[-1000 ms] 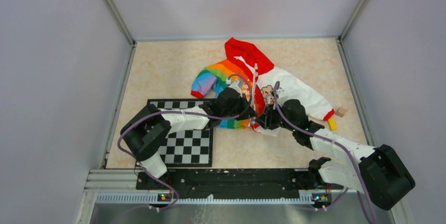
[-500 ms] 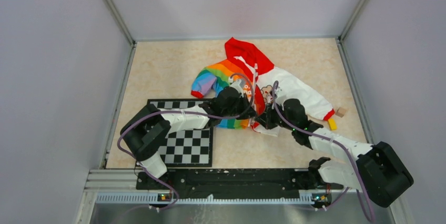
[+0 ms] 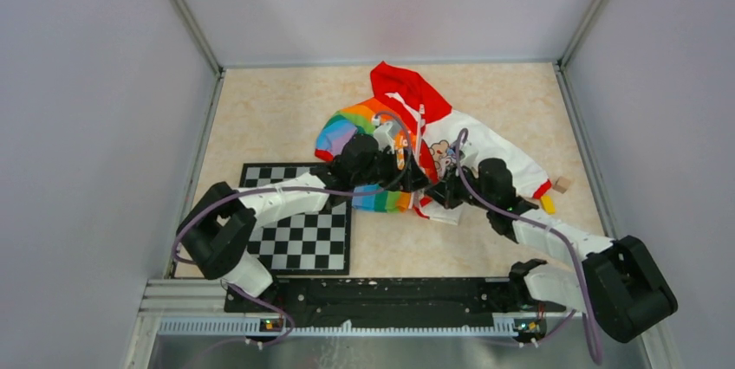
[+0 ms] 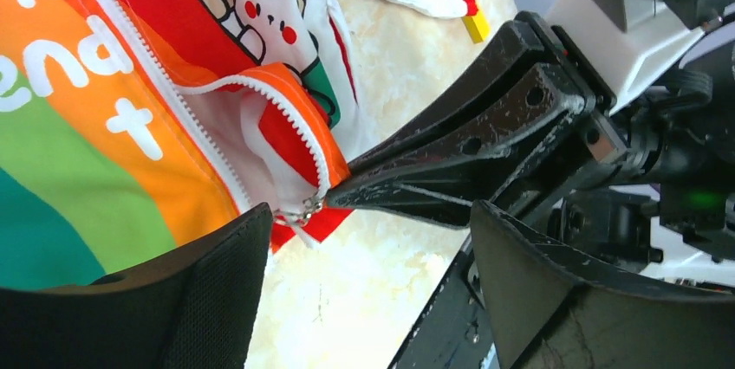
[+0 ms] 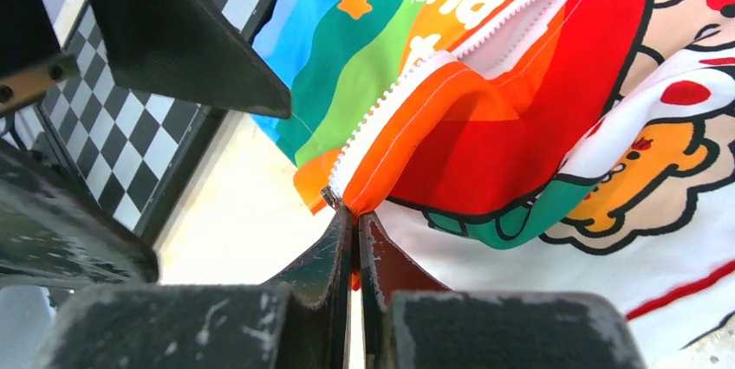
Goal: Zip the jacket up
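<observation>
Firmly, right fingers (image 5: pixel 334 256) pinching jacket (image 5: pixel 485 126), left fingers (image 4: pixel 217 282) apart

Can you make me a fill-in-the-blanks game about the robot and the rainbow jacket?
The right gripper pinches the bottom corner of the small rainbow-and-white hooded jacket, so its jaws are ____.
The left gripper holds nothing, and its jaws stand ____.
The jacket's hood is coloured ____.
Missing words: shut, open, red.
</observation>
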### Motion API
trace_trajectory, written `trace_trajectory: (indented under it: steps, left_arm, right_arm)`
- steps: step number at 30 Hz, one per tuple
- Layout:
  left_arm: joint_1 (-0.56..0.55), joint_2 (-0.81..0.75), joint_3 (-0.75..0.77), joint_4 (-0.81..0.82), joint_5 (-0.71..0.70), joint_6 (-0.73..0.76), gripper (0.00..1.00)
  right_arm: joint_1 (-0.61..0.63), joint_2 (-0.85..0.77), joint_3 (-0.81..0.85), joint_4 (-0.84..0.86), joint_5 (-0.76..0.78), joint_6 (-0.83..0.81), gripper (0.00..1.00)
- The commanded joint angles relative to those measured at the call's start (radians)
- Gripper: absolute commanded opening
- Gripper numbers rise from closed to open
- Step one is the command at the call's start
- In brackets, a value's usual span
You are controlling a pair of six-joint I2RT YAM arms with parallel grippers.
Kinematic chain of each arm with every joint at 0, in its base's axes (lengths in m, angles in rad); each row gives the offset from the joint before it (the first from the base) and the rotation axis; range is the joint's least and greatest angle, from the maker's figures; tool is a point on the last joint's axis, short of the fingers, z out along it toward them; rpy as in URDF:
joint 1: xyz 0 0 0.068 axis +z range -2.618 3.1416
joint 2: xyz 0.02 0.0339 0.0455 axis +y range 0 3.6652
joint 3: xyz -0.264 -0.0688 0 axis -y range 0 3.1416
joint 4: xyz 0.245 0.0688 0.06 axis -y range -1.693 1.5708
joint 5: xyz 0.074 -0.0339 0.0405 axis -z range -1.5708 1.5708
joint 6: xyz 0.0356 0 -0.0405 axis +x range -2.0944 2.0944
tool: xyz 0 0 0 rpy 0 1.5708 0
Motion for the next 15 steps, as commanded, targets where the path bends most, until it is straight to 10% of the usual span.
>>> trace_trajectory:
  steps: [1, 15]
  left_arm:
    - [0.027, -0.066, 0.012, -0.121, 0.074, 0.096, 0.88]
    - [0.094, 0.191, 0.337, -0.685, 0.164, 0.389, 0.76]
  right_arm:
    - [-0.008, -0.067, 0.017, -0.009, -0.06, -0.097, 0.0]
    - [-0.008, -0.175, -0.039, -0.023, -0.022, -0.124, 0.0]
